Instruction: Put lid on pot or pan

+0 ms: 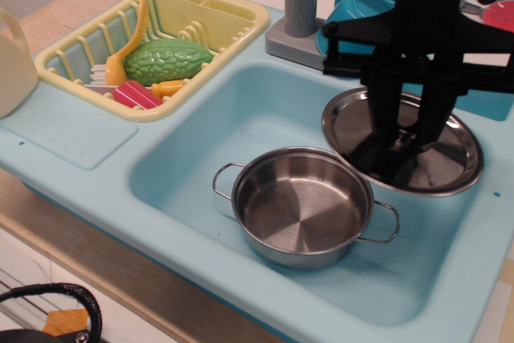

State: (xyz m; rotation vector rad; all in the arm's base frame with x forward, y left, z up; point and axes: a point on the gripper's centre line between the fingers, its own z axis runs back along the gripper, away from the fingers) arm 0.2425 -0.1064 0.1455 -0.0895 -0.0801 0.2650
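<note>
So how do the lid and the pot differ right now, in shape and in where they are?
The lid is a flat disc, while the pot is a shallow bowl with two wire loop handles. The lid hangs tilted in the air, held by the gripper; the pot sits level on the floor of the sink, open and empty. The lid is up and to the right of the pot, its edge overlapping the pot's rim in this view. Both are round, shiny steel and similar in width.

sink (pixel 201 130) | yellow rack (pixel 233 6): green gourd (pixel 167 59), orange fork (pixel 128 46) | grey faucet (pixel 301 6) | teal cup (pixel 347 2)
</note>
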